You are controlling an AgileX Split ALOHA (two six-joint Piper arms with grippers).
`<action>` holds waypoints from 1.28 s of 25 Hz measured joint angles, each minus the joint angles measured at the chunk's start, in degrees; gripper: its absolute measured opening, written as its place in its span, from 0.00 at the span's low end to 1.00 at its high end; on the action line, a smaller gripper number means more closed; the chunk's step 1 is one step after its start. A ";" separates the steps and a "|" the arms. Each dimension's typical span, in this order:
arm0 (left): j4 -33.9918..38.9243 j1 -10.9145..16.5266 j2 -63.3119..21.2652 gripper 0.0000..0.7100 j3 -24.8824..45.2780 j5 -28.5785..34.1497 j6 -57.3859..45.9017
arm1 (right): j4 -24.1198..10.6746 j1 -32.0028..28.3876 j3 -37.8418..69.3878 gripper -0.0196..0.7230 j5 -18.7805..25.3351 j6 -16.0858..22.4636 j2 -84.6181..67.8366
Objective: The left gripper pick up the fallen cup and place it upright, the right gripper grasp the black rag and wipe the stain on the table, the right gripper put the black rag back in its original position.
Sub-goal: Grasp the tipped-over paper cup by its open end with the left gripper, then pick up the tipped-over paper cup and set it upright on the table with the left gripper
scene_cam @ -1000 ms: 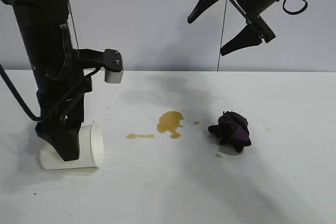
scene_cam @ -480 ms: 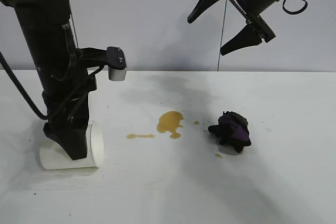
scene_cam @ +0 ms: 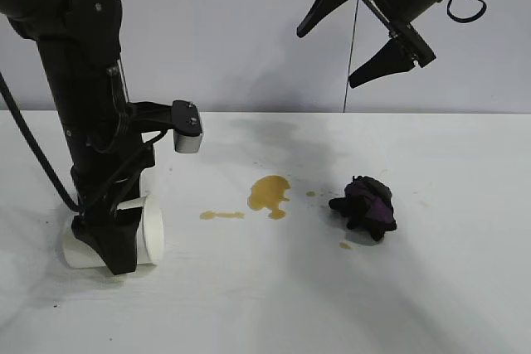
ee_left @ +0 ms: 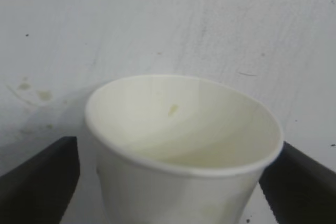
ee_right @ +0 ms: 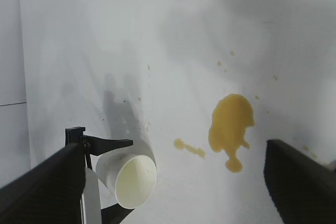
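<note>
The exterior view faces both arms, looking down at an angle, across the table (scene_cam: 274, 304). The left wrist view sits very close to the cup (ee_left: 181, 148) (mouth toward it). The right wrist view looks down from high, sharing the cup (ee_right: 134, 179) and stain (ee_right: 231, 121).

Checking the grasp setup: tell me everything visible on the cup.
The cup is plain white, paper-like, tapered, with a rolled rim. It lies on its side on the table, at the left, mouth toward the stain. Its inside looks empty apart from faint yellowish marks. The left gripper straddles it, open, one finger on each side; whether they touch the wall is unclear.
</note>
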 joint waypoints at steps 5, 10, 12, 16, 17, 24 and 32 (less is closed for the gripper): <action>-0.05 0.00 0.00 0.69 0.00 0.10 0.71 | 0.00 0.00 0.00 0.89 0.00 0.00 0.00; -0.05 0.00 0.00 0.66 0.00 0.16 1.20 | 0.00 0.00 0.00 0.89 0.00 0.00 0.00; -0.05 0.00 0.00 0.65 0.00 0.16 1.32 | 0.00 0.00 0.00 0.89 0.00 0.00 0.00; -0.05 0.00 0.00 0.65 -0.40 1.17 1.55 | 0.00 0.00 0.00 0.89 0.00 0.00 0.00; -0.05 0.02 -0.05 0.65 -0.80 1.82 1.82 | 0.00 0.00 0.00 0.89 0.00 0.00 0.00; -5.97 3.81 -6.30 0.65 -6.17 3.16 5.60 | -0.05 0.00 0.00 0.89 -0.04 0.00 0.00; -39.15 18.07 -11.17 0.65 -8.00 5.42 22.20 | -0.05 0.00 0.00 0.89 -0.10 0.00 0.00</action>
